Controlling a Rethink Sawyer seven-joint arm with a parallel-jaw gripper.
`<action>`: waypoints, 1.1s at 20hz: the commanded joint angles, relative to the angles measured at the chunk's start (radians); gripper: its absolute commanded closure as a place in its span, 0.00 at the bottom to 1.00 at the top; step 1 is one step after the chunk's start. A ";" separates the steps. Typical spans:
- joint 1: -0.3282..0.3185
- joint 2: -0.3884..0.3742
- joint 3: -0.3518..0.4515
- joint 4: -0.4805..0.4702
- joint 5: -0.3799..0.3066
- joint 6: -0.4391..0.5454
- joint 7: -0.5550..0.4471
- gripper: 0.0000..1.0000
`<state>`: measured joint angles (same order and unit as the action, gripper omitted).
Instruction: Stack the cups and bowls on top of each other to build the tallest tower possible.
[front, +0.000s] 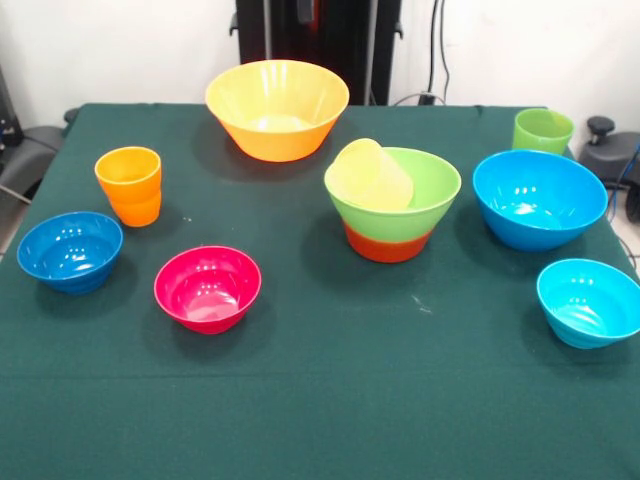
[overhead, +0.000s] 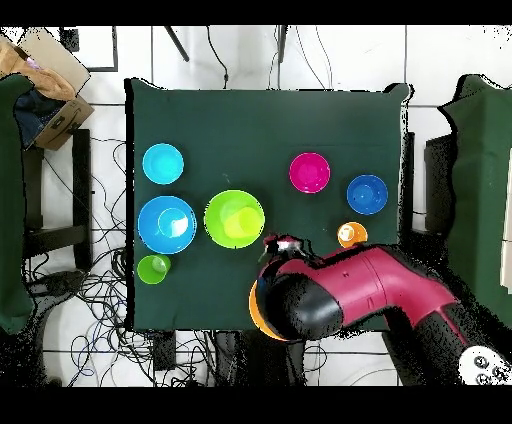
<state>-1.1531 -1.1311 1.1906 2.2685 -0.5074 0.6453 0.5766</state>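
i see tower (front: 392, 205) mid-tabletop (front: 320, 400): light green bowl (front: 430, 190) nested in orange-red bowl (front: 388, 245), pale yellow cup (front: 370, 175) tilted inside. gripper (overhead: 283, 243) state: cannot tell. cups look light, rigid, slippery; i judge rim the best hold.

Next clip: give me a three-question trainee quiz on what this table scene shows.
1. True or false: the pale yellow ribbed plastic cup stands upright on the cloth by itself.
2. Which bowl sits directly under the light green glossy plastic bowl? A) magenta B) orange-red C) small cyan
3. Fill in: in the front view, the orange plastic cup stands just beyond the small dark ____ glossy bowl.

Key:
1. False; it lies tilted inside the light green bowl.
2. B, the orange-red glossy plastic bowl.
3. blue
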 joint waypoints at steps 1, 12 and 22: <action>-0.062 -0.011 0.025 0.255 0.023 -0.079 0.089 0.00; -0.316 0.023 0.228 0.290 0.047 -0.014 -0.095 0.00; -0.224 0.157 0.033 0.315 -0.242 -0.140 0.103 0.00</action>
<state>-1.4593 -1.0881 1.3071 2.5182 -0.5790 0.5907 0.5766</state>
